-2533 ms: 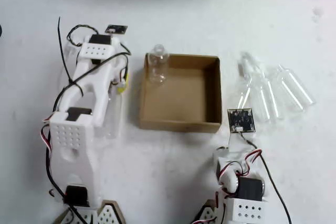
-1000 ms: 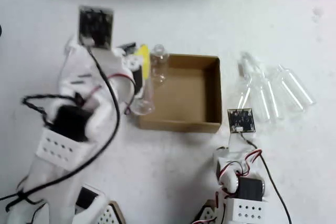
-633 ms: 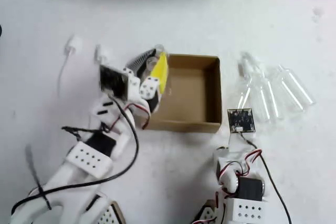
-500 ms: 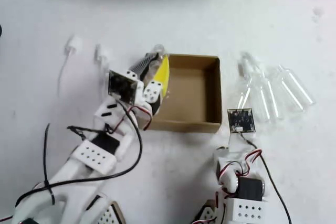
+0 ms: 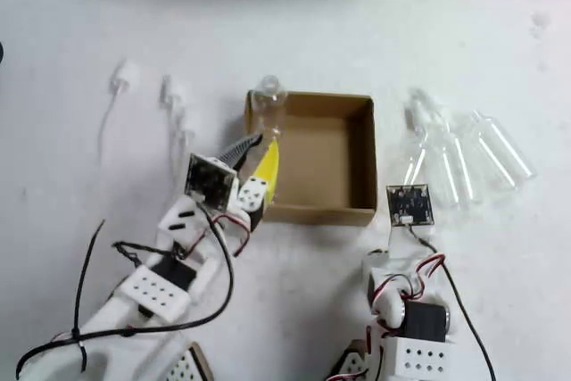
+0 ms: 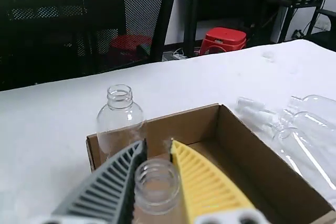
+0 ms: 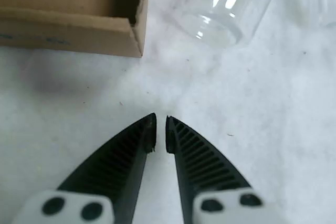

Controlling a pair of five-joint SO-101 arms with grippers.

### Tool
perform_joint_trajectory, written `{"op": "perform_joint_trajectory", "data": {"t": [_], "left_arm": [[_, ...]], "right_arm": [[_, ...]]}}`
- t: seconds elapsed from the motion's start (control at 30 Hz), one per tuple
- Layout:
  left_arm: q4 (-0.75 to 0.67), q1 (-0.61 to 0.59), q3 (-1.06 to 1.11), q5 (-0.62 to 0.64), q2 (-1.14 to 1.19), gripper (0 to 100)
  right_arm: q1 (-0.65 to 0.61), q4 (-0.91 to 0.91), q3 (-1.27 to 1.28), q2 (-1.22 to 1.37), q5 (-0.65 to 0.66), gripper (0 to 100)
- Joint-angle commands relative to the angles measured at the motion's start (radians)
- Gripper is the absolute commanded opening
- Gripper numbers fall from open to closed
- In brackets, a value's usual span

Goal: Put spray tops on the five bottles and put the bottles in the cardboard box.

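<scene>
High view down over table [image 5: 357, 33], wrist views close along fingers [image 6: 205, 187], cardboard box [image 5: 321, 214] shared.

The white tabletop [image 5: 357, 33] carries a cardboard box [image 5: 308, 214] near its middle, open side up. A clear bottle [image 5: 268, 104] without a cap stands upright at the box's far left corner, against the inside of the wall. Toward the right edge, just beside the box, at least three more clear bottles [image 5: 504, 153] lie on their sides close together, necks pointing to the far edge. Toward the left edge, well apart from the box, three small white spray tops [image 5: 122, 78] lie loose on the bare surface, each with a thin tube trailing toward the near edge.
</scene>
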Motion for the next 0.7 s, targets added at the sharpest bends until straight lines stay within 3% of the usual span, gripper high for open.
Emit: {"op": "perform_joint_trajectory", "data": {"t": [0.0, 0.53, 0.67], "left_arm": [[-0.021, 0.018, 0.008, -0.015, -0.048, 3], [0.049, 0.019, 0.008, -0.009, -0.054, 3], [0.052, 0.015, 0.012, -0.008, -0.054, 12]], "right_arm": [[0.013, -0.016, 0.009, -0.004, 0.000, 1.6], [0.013, -0.016, 0.009, -0.004, 0.000, 1.6], [0.013, -0.016, 0.009, -0.004, 0.000, 1.6]]}}
